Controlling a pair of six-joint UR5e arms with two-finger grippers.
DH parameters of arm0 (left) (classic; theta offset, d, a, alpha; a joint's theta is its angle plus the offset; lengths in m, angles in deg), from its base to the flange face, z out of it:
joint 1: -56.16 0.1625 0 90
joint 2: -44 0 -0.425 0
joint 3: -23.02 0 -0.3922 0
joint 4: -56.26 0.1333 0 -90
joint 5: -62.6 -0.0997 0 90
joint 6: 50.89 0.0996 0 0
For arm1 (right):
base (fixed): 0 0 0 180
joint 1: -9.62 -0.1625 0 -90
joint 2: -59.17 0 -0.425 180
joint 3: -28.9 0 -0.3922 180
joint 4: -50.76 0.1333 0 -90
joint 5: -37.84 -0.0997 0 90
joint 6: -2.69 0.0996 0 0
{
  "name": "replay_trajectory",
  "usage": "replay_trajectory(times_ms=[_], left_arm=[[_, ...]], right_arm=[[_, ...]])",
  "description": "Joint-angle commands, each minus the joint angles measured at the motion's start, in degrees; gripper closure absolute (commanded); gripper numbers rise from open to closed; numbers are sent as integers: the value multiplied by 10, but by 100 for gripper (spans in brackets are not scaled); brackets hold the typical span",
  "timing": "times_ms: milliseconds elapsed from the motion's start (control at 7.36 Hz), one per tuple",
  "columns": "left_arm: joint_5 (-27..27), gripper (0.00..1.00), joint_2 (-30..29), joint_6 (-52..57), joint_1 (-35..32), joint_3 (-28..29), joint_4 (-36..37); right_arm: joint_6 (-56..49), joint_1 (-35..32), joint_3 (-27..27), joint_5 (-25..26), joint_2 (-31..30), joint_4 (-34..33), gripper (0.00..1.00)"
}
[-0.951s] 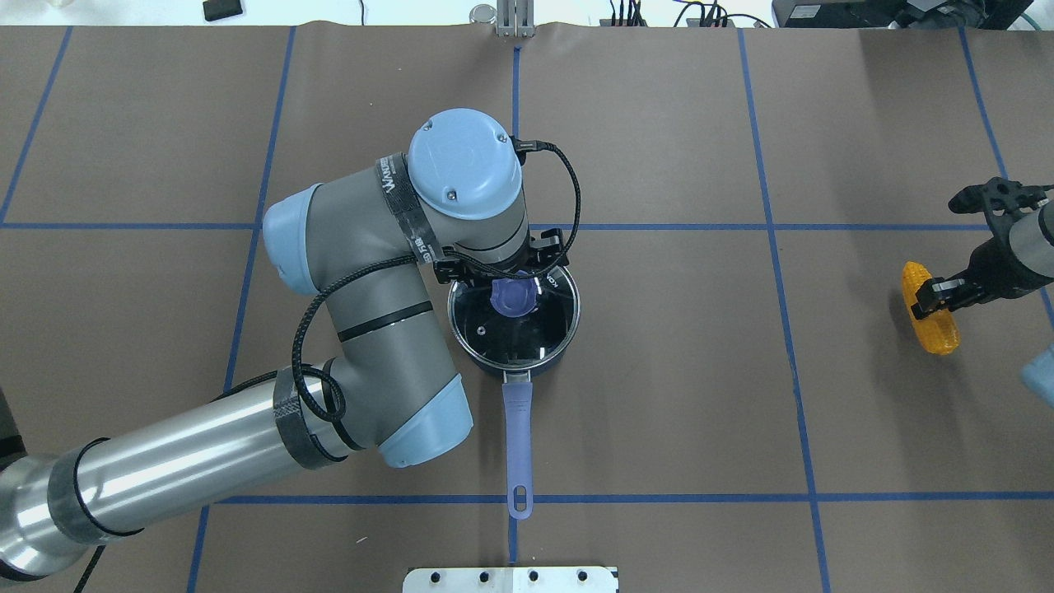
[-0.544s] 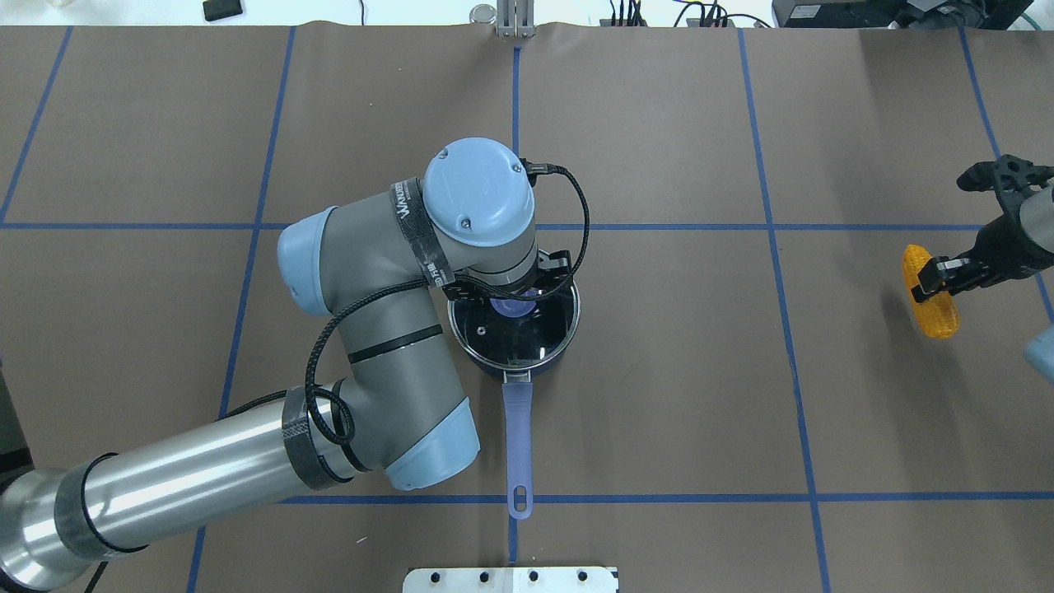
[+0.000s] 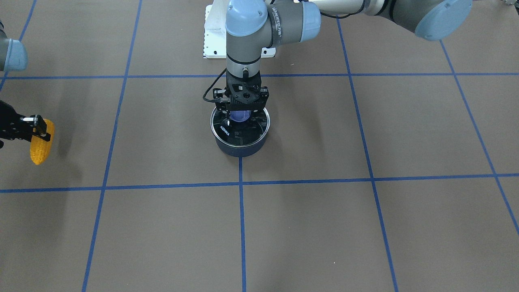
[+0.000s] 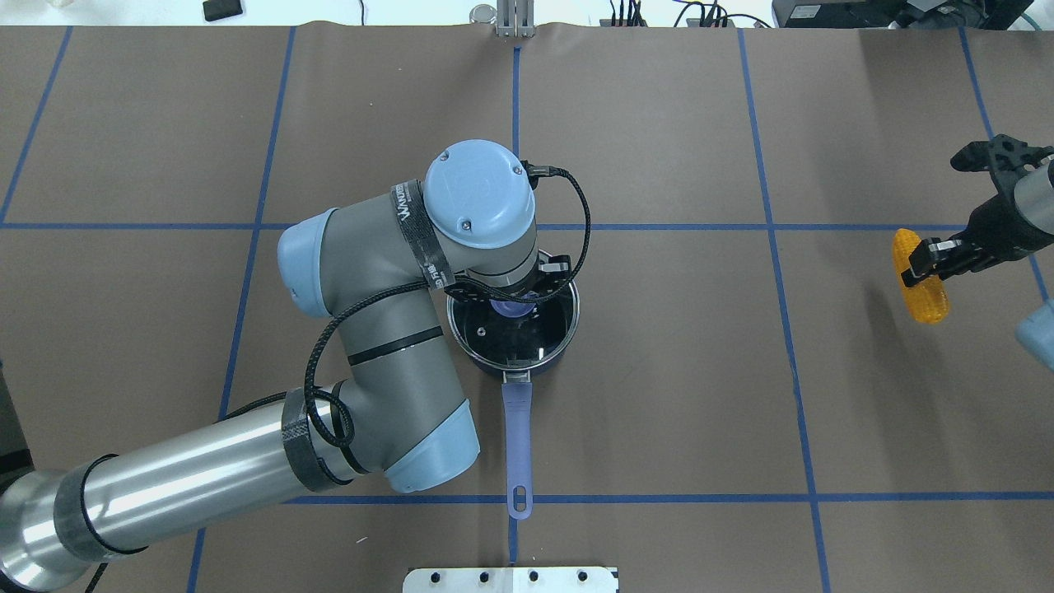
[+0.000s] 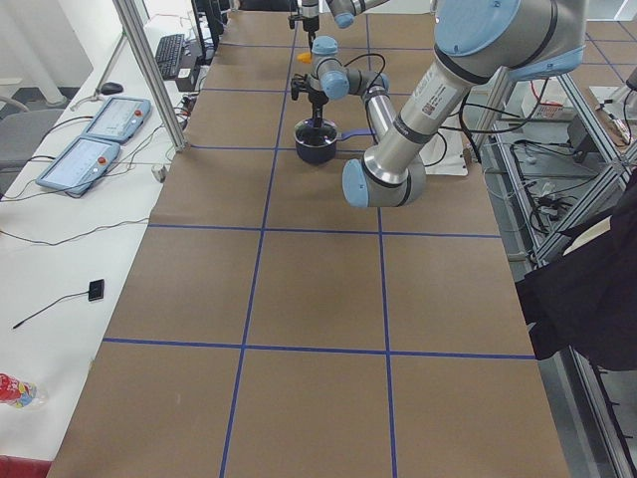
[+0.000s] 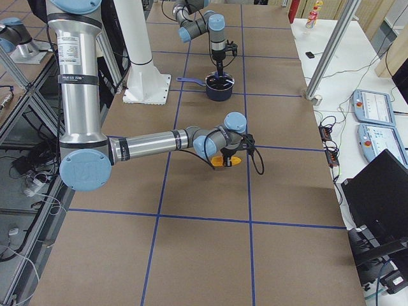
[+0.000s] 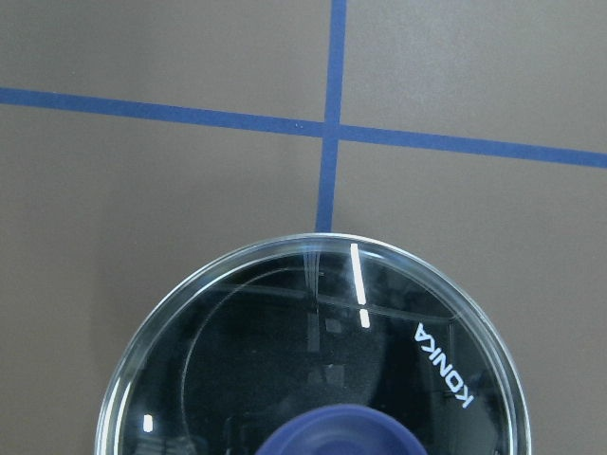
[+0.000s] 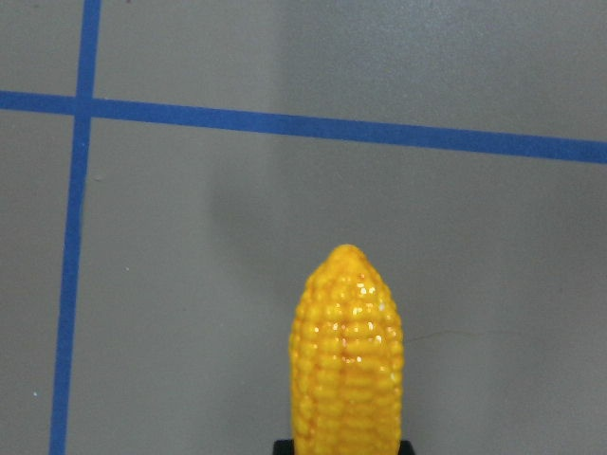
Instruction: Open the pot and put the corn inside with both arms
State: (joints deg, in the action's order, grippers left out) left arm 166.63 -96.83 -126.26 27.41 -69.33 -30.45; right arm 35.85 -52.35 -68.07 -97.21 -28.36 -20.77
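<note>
The dark navy pot (image 4: 566, 339) stands mid-table with its lavender handle (image 4: 518, 428) pointing toward the robot. The glass lid (image 4: 510, 338) with its blue knob (image 4: 512, 309) rests on it; the lid also shows in the front view (image 3: 243, 132) and the left wrist view (image 7: 285, 351). My left gripper (image 3: 242, 115) hangs straight down over the lid, its fingers closed on the knob. My right gripper (image 4: 922, 263) is shut on the yellow corn (image 4: 922, 288) at the far right and holds it above the table; the corn also shows in the front view (image 3: 40, 146) and the right wrist view (image 8: 346, 360).
The robot's white base plate (image 4: 510, 579) lies at the near edge. Blue tape lines grid the brown table cover (image 4: 659, 371). Cables and devices lie beyond the far edge (image 4: 659, 12). Brown cover lies between the pot and the corn.
My left gripper shifted over the lid's knob and came down around it, then closed on it. My right gripper carried the corn toward the far side and slightly inward.
</note>
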Motion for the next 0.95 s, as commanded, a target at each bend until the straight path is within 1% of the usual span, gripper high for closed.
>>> replay_trajectory(times_ms=[0,136,272,408,544,680,816], left_arm=[[18,57,10,41,-24,-67,49],[34,57,43,75,-43,-109,69],[38,57,95,119,-65,-144,65],[54,57,129,182,-93,-160,62],[67,57,162,229,-122,-163,53],[76,57,207,262,-148,-162,6],[107,57,258,293,-175,-158,-52]], right_arm=[[29,1,-31,0,60,-94,83],[74,19,-38,0,83,-99,83],[135,45,-40,3,114,-99,83],[194,73,-40,10,145,-99,83],[239,91,-53,17,159,-99,83],[282,108,-72,33,167,-99,83],[318,122,-82,37,179,-105,83]])
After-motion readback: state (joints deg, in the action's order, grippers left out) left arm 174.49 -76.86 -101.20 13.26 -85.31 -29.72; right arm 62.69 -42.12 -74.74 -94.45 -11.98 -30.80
